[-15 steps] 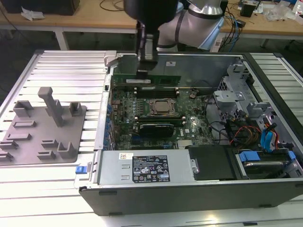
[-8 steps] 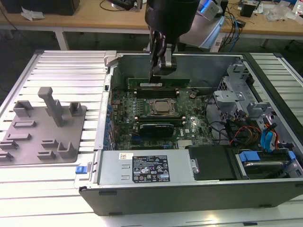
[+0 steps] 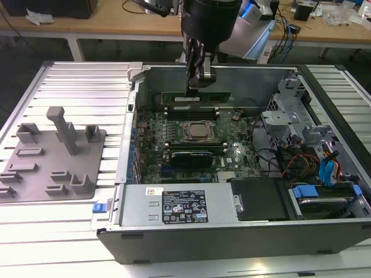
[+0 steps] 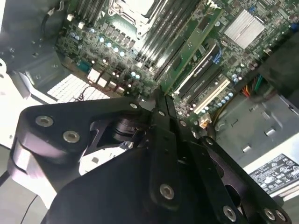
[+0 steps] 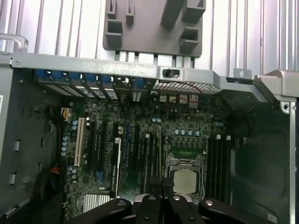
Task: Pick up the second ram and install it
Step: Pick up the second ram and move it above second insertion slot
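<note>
The grey holder tray (image 3: 35, 174) lies at the left of the exterior view. In the upper middle, inside the open computer case (image 3: 232, 243), my claw (image 3: 196, 87) is pinched shut on the second ram (image 3: 215, 95). The ram stands on its edge, just above the processor socket (image 3: 199, 131) in the frame.

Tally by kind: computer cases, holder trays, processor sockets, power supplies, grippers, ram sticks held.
Computer case: 1
Grey holder tray: 1
Processor socket: 1
Power supply: 1
Gripper: 1
Second ram, held: 1
Total: 6
</note>
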Robot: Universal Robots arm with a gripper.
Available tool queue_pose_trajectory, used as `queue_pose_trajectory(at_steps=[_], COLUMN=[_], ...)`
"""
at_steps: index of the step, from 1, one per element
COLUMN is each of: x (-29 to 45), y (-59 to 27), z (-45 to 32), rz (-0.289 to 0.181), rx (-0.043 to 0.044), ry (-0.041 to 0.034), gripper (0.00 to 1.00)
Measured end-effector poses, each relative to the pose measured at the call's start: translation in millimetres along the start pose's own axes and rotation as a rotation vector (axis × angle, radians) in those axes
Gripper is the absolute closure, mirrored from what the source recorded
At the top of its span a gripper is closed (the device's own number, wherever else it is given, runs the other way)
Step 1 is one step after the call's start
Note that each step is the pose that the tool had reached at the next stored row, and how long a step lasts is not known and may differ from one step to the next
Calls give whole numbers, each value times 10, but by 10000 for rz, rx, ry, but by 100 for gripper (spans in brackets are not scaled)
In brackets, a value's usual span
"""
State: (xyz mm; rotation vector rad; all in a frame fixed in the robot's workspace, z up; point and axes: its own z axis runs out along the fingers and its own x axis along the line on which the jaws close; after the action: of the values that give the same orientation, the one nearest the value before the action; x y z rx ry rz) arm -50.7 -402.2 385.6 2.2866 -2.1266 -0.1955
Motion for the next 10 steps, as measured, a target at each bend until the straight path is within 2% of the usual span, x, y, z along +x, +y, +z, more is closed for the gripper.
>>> queue_pose_trajectory(at_steps=[4,10], x=[-25,-23], y=[-25,-53], z=[67,212], rz=[-8,-23], rx=[42,122], ry=[3,13], gripper=[91,91])
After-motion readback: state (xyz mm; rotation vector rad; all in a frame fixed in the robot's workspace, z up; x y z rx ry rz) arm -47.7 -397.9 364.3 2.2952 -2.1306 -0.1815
